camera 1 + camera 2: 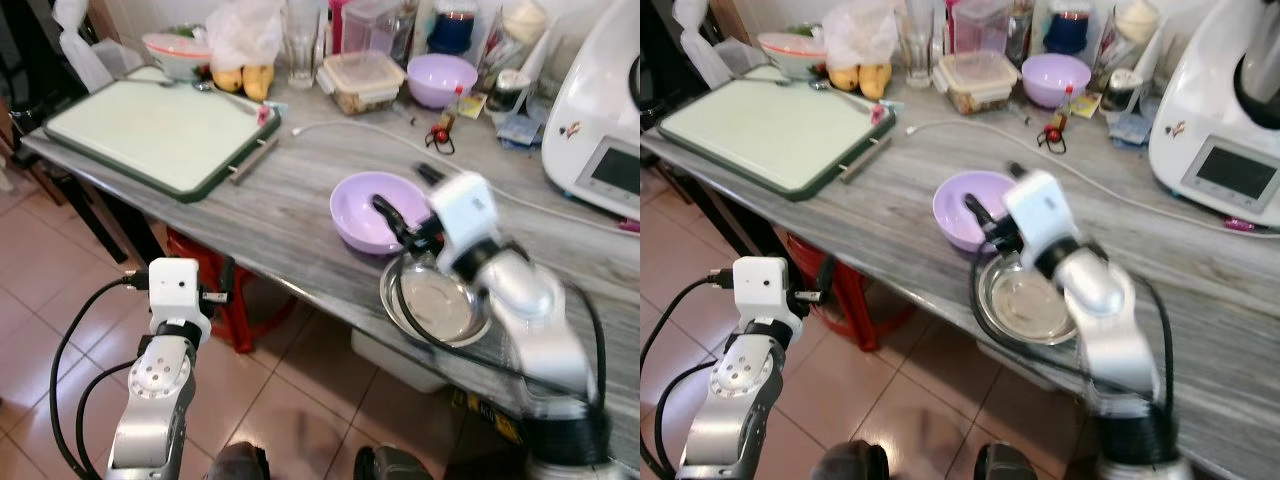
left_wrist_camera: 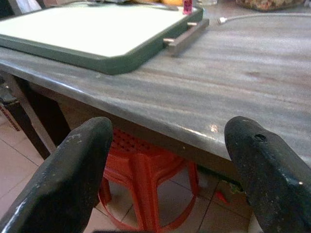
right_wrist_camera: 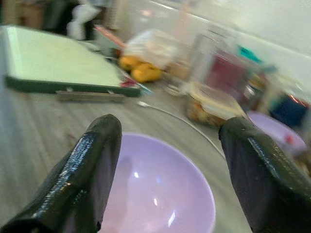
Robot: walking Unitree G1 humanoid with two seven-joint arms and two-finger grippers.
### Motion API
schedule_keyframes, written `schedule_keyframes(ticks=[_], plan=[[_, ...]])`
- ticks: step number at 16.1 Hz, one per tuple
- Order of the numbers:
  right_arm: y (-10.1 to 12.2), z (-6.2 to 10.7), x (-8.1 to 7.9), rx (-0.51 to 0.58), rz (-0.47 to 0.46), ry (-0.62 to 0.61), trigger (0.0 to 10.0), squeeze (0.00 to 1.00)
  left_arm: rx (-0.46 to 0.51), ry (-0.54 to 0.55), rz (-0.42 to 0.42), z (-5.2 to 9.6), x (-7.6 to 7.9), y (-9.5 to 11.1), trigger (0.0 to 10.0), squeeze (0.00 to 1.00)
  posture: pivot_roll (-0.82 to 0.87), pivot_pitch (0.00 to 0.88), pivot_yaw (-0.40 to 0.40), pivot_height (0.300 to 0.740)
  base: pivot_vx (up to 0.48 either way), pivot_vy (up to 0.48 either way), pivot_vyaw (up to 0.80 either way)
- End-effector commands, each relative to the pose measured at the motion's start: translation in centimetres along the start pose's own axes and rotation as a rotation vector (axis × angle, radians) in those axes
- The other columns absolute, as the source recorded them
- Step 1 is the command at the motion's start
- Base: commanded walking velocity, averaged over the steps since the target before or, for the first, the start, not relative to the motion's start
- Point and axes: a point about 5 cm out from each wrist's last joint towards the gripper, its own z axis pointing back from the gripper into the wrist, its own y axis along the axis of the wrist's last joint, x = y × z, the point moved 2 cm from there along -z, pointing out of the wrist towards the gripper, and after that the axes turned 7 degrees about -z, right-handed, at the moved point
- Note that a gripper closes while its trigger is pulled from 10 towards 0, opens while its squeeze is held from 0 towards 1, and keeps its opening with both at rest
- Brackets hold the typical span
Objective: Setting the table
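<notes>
Lilac plastic bowl (image 1: 378, 212) sat near the grey marble-look counter (image 1: 290, 200) edge, touching a round steel dish (image 1: 436, 305); my right gripper (image 3: 167, 165) hung released above it, left gripper (image 2: 167, 174) released below. Nothing grasped; setting barely begun.

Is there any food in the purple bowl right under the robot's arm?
No, the right wrist view shows the purple bowl bare inside, with only glints of light on it between the right gripper's open fingers.
</notes>
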Motion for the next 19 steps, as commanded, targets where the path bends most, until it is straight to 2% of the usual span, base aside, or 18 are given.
schedule_keyframes(ticks=[1,2,3,8,11,15,19], plan=[[0.5,0.7,0.6,0.037,-0.003,-0.073,10.0,1.00,0.003,0.011,0.000,0.1,-0.3,0.0,10.0,0.00,-0.01,0.000,0.017,0.740,0.000,0.000,0.00],[0.0,1.0,0.6,0.028,-0.029,-0.114,10.0,0.64,0.001,0.012,0.000,0.1,-0.3,0.0,10.0,0.00,-0.01,0.000,0.017,0.740,-0.281,0.000,0.00],[-0.5,1.3,0.7,0.021,-0.062,-0.145,10.0,0.00,-0.001,0.011,0.000,0.2,-0.3,-0.1,10.0,0.00,-0.01,0.000,0.018,0.740,-0.296,0.000,0.00],[-2.7,2.0,0.8,-0.039,-0.131,-0.249,10.0,0.00,-0.007,0.006,-0.002,0.3,-0.3,-0.2,10.0,0.00,0.00,0.000,0.017,0.740,-0.329,0.000,0.00],[-3.0,2.0,0.4,-0.044,-0.152,-0.246,10.0,0.00,-0.006,0.002,-0.005,0.2,-0.3,-0.2,10.0,0.00,0.00,0.000,0.017,0.740,-0.330,0.000,-0.37],[-3.2,1.9,0.4,-0.045,-0.162,-0.248,10.0,0.00,0.001,-0.012,-0.008,-0.1,-0.1,-0.1,10.0,0.00,-0.01,0.000,0.019,0.740,-0.328,0.000,-0.74],[-3.1,1.7,0.3,-0.041,-0.178,-0.250,10.0,0.00,0.005,-0.010,-0.001,-0.3,0.0,0.1,10.0,0.00,-0.01,0.000,0.018,0.740,-0.321,0.000,0.00]])
